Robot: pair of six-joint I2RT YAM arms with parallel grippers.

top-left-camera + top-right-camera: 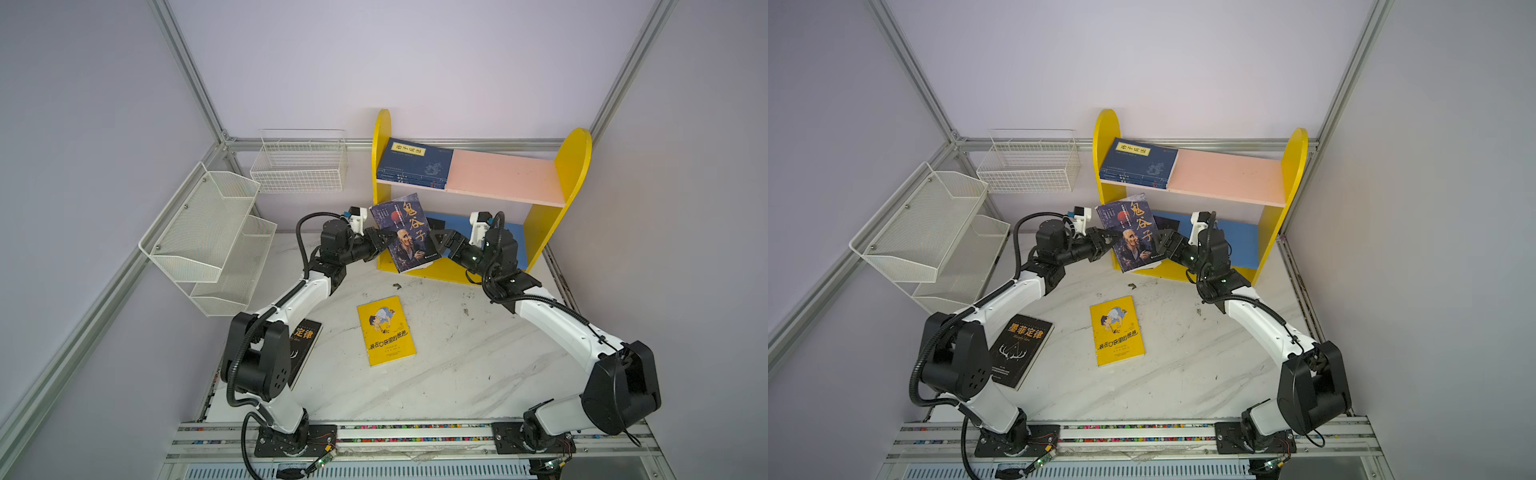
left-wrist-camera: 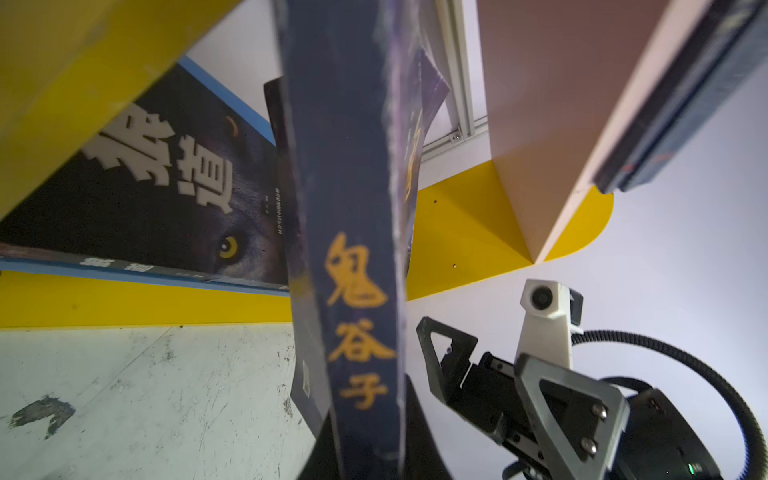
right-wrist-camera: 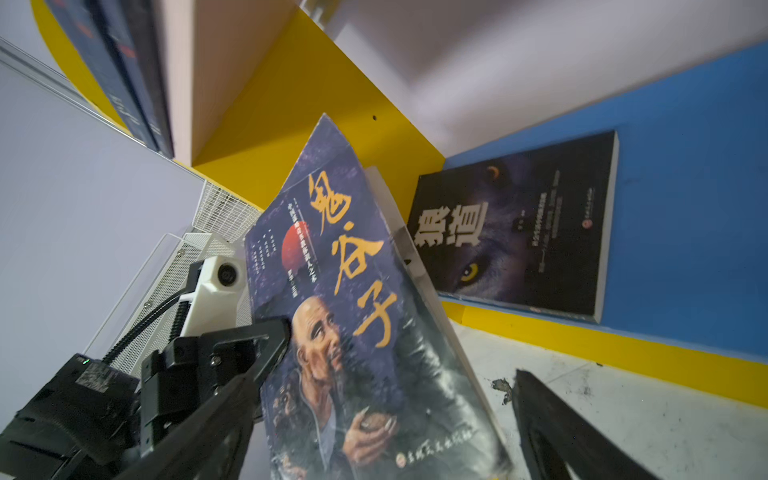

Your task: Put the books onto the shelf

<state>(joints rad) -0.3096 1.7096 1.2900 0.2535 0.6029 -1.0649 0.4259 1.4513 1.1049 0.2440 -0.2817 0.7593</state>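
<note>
This is a robotics lab test cell, not a lived-in room. Plain pale wall panels point(image 1: 415, 54) set in aluminium framing point(image 1: 193, 79) enclose a scuffed marble-patterned tabletop point(image 1: 457, 353). Two robot arms point(image 1: 291, 299) are bolted to a slotted metal rail point(image 1: 415, 433) at its front edge. A bare circuit board point(image 1: 326, 458) hangs on loose wires.

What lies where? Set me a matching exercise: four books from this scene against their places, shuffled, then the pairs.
Books
1. yellow book
2. navy stack
3. wolf-cover book
4. portrait-cover book

Places
a. flat on the blue lower board
b. clamped in the left pincer, in front of the shelf
c. flat on the table
d. on the pink upper board

Pairs: 1-c, 2-d, 3-a, 4-b
</note>
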